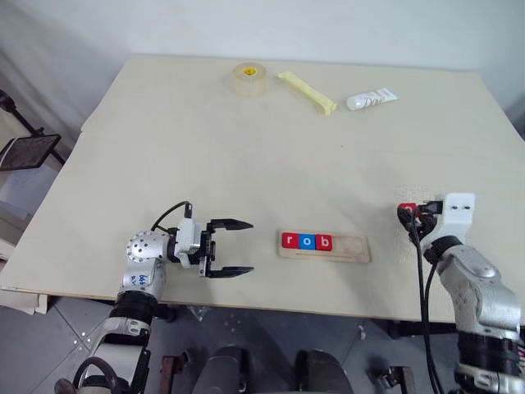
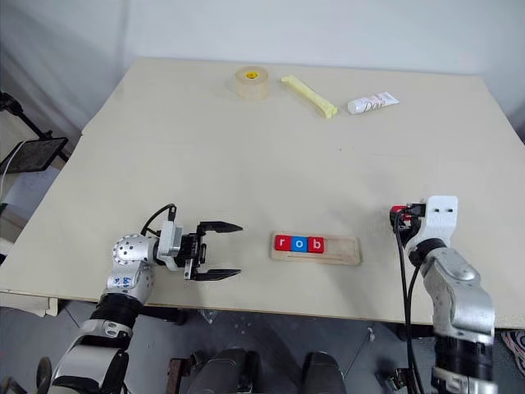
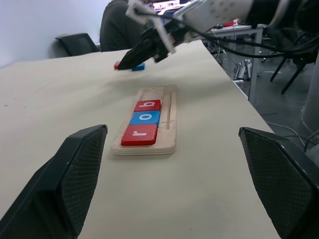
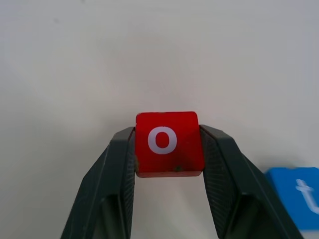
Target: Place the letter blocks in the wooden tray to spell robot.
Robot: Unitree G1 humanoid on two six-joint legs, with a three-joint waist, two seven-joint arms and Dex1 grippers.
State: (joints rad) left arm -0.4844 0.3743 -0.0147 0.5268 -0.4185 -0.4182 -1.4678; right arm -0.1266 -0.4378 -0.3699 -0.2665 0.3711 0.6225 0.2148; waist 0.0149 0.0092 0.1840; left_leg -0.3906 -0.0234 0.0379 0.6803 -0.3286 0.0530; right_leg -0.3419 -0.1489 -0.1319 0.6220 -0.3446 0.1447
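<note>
On the robot's left, the left gripper [image 1: 234, 246] hangs level just above the table [image 1: 205, 156], its two black fingers spread wide with nothing between them, pointing toward the wooden tray [image 1: 349, 249], which lies a short way off near the front edge. The tray already carries three letter blocks side by side at its left end: a red r [image 1: 289, 240], a blue o [image 1: 306, 241] and a red b [image 1: 324, 242], leaving the right part of the slot bare. Further right, the right gripper [image 4: 168, 149] has its fingers closed on the two opposite side faces of the red o block [image 4: 167, 142], letter face up, while the blue t block [image 4: 299, 196] lies on the table just beside it. The tiles look small, rigid and very light, with smooth painted faces, so a modest squeeze should hold one, but a thin, slick square can probably pivot or slip if pinched near a corner. The present hold, across the middle of two parallel sides, seems the sound one, since it keeps the tile flat and the letter readable. The tray looks light too and may slide if a tile is pushed against its rim, so lowering the tile straight into the slot beside the b seems safer.
</note>
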